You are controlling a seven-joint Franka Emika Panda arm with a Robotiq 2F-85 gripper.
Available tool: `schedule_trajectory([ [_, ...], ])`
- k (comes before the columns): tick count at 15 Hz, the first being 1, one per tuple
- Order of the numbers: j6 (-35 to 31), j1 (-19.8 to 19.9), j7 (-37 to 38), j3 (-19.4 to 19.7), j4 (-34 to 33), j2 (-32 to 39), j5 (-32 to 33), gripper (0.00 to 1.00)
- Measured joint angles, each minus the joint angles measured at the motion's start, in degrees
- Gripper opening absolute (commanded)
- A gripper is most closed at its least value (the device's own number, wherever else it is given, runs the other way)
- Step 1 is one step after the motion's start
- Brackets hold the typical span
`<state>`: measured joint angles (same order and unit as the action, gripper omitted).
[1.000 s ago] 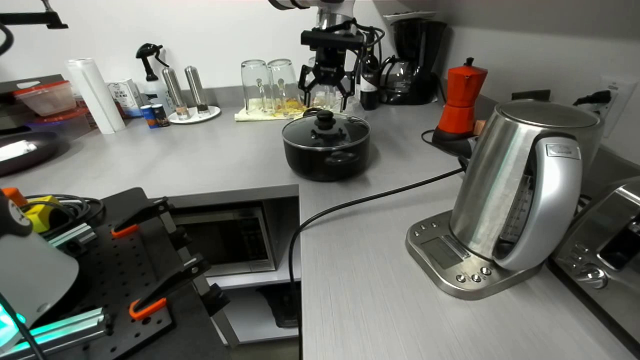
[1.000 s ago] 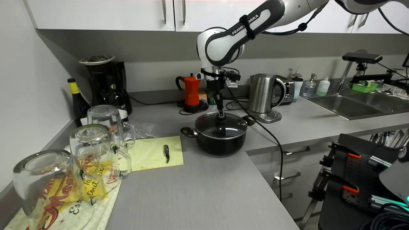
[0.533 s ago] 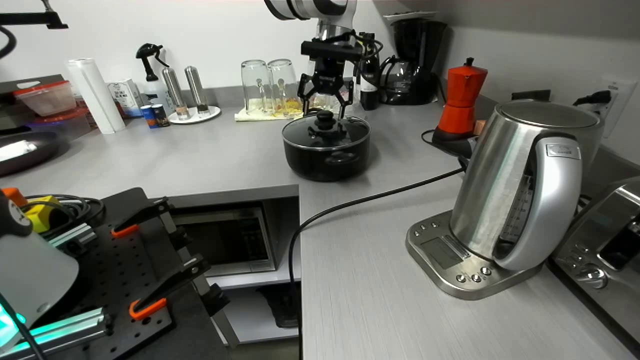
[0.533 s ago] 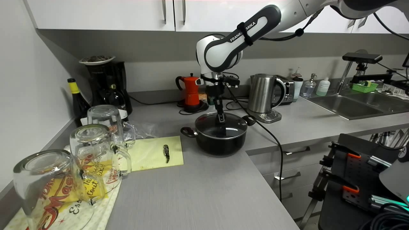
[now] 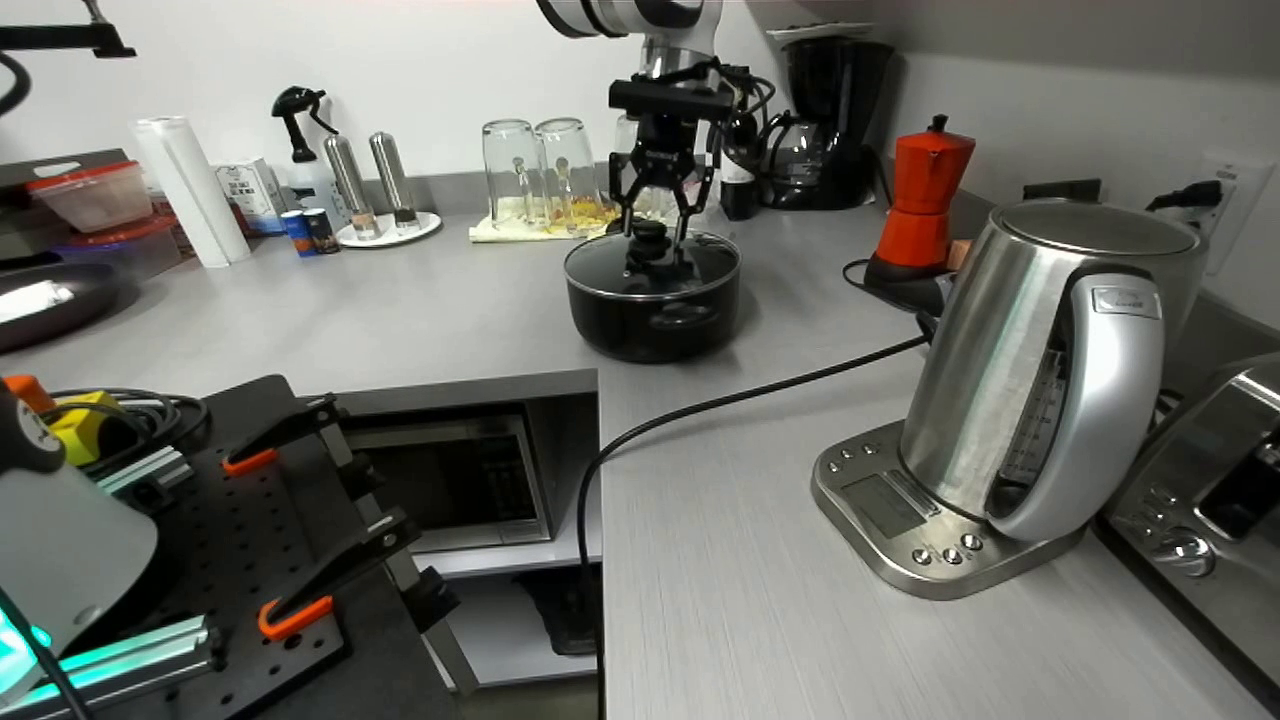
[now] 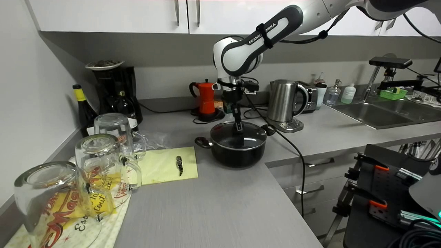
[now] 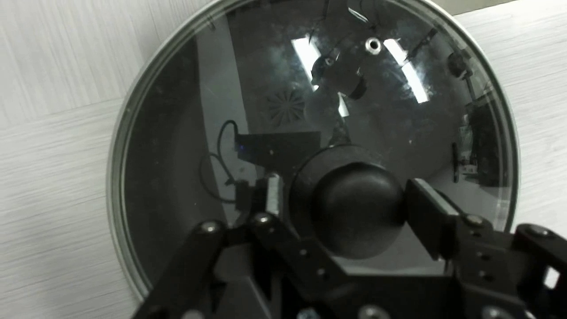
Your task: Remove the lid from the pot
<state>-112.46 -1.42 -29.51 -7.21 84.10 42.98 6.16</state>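
Lid (image 7: 283, 110): seated level on black pot (image 6: 237, 158), on grey counter (image 6: 193, 213); left of steel kettle (image 5: 975, 370) in both exterior views.

Gripper (image 7: 352, 196): pointing down over middle of lid. Jaws: part-way apart, astride black knob (image 7: 359, 212). Wrist view: gap between knob and finger (image 7: 273, 195) at left; with finger (image 7: 435, 197) at right, touching or just beside, not resolvable.

View comparison. Wrist view only: metal-ringed vent (image 7: 373, 45) in the glass, toward top of frame; bright streaked reflections (image 7: 414, 82) to either side of it. Seen between fingers in an exterior view: top of knob (image 5: 650, 237). Hidden behind a finger (image 6: 238, 125) in an exterior view: same knob; plain there, side handles (image 6: 204, 142) to left and right of pot.

Only in an exterior view: sink (image 6: 372, 115) at far right, with green basket (image 6: 393, 93) at its far edge. Likewise only in an exterior view: paper roll (image 5: 192, 190) and spray bottle (image 5: 312, 185) at far left, microwave (image 5: 450, 480) below counter level.

Writing. Arm (image 6: 241, 55): FRANK and MIKA legible on dark stripe, black strap (image 6: 264, 35) between. Carton (image 5: 250, 195) at far left: SEA SALT, SEL DE MER, small, as best read. Kettle handle plate (image 5: 1127, 302): lettered, too small to read. Beneath glass mugs (image 6: 44, 175) at near left: red and black script, broken up by the glass, wording uncertain.
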Motion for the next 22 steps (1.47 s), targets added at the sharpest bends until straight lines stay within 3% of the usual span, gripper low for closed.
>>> schedule_trajectory([
  [4, 0.08, -0.04, 0.0, -0.02, -0.91, -0.37, 0.02, 0.25],
  [13, 0.05, -0.62, 0.01, -0.03, -0.24, -2.69, 1.4, 0.25],
  [22, 0.24, -5.37, 0.04, -1.01, 2.75, -8.04, 6.2, 0.25],
])
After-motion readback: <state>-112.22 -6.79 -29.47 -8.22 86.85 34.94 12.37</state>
